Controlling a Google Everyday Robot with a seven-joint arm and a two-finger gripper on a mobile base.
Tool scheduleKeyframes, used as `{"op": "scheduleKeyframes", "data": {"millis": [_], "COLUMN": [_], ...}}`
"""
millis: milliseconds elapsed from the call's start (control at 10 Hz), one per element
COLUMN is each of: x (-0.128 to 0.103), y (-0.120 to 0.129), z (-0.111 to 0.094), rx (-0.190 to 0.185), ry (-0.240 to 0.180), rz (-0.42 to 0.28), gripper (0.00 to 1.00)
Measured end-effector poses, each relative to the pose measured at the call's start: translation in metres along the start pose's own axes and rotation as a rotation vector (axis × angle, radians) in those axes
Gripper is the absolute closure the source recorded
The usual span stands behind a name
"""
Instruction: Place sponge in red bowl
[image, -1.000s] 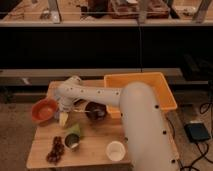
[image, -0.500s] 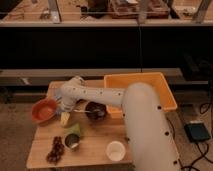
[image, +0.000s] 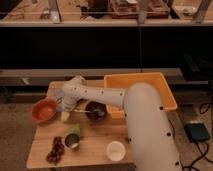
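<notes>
Flanking the red bowl (image: 36, 107): tool (image: 64, 108)

The white arm (image: 145, 125) ends in a pale grey gripper (image: 64, 109) left of the frame's centre, beside the orange-red bowl (image: 44, 111), which is lighter orange inside. Just right of the gripper sits a dark brown bowl (image: 95, 110). The bin (image: 142, 86) is yellow-orange, the table (image: 95, 146) pale wood, and the cup (image: 115, 150) at lower centre white.

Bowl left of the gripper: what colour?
Orange-red bowl, in the camera view; gripper just right of it.
</notes>
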Motion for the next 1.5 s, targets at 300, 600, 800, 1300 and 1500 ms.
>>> {"op": "scheduleKeyframes", "data": {"millis": [300,600,800,1300,1500], "x": [0.001,-0.015,-0.022,-0.040,-0.049], "y": [-0.002,-0.007,-0.010,-0.029,-0.037], "z": [-0.021,-0.054,-0.067,-0.074,-0.075], "rx": [0.042,0.135,0.175,0.177,0.159], "ry": [0.008,-0.018,-0.046,-0.206,-0.300], "rz": [0.018,-0.015,-0.034,-0.061,-0.073], "gripper": [1.00,1.00,1.00,1.00,1.00]}}
